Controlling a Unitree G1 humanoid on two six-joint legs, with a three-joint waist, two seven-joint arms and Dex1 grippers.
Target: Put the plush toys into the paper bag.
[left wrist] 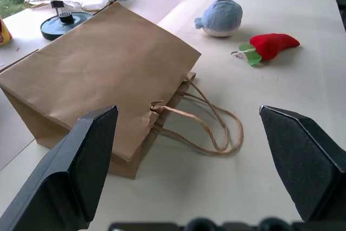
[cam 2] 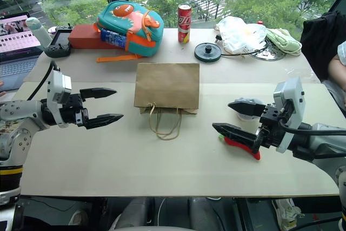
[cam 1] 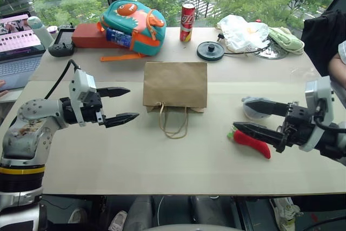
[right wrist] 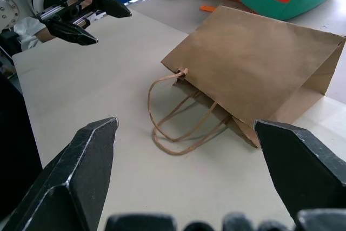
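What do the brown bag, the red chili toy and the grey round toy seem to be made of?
The brown bag looks like matte kraft paper: it shows creases and folded edges, and its handles look like twisted paper cord. The red chili toy seems to be soft plush fabric with a green felt-like stem. The grey round toy looks like fuzzy plush, with a woolly, dull surface.
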